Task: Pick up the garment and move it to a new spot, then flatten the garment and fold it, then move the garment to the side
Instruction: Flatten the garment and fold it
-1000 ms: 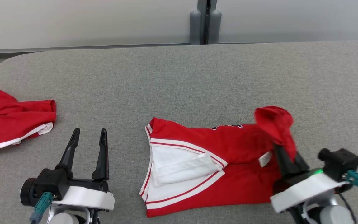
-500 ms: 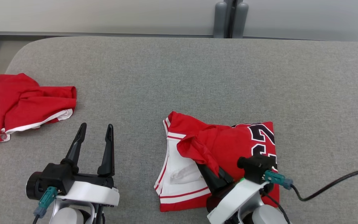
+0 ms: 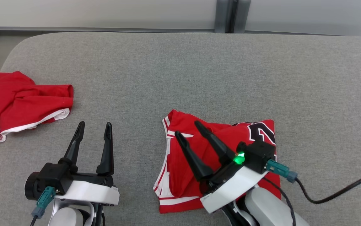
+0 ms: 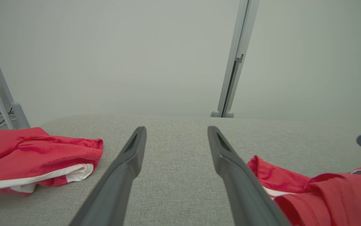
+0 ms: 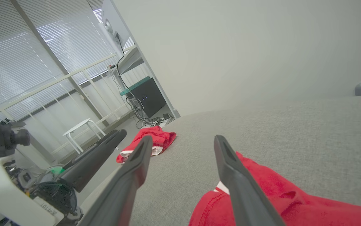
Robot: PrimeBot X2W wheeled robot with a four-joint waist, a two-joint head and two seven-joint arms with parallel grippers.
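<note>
Nearest me, the right gripper has its fingers spread wide with nothing between them, poised over the left half of the folded red garment. The garment lies on the grey padded table, right of centre, its white-trimmed edge to the left. A black numeral outlined in white shows at its far right corner, partly hidden, seemingly a 2. The left gripper, likewise spread and empty, sits over bare table. Beyond it a second red garment is bunched at the left edge. Open table runs to the far wall.
</note>
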